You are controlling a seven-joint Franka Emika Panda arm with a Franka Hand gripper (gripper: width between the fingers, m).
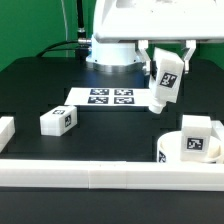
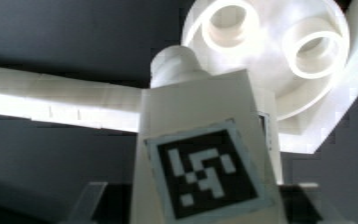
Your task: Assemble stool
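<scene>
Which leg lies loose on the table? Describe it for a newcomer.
Find the central marker board. Toward the exterior view's left of it, nearer the front rail, lies a stubby white leg with a tag showing. Unlike the leg in the jaws, it lies alone, touching nothing but the table.

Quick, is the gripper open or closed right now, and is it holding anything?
Gripper: closed on one white stool leg, held in the air.

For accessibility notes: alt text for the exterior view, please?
The two-finger gripper is shut on a stubby white plastic block leg with a black-and-white tag, beside the flat white marker board on the black table. A second white leg lies loose at the exterior view's left; the thick round white seat sits at its right.
</scene>
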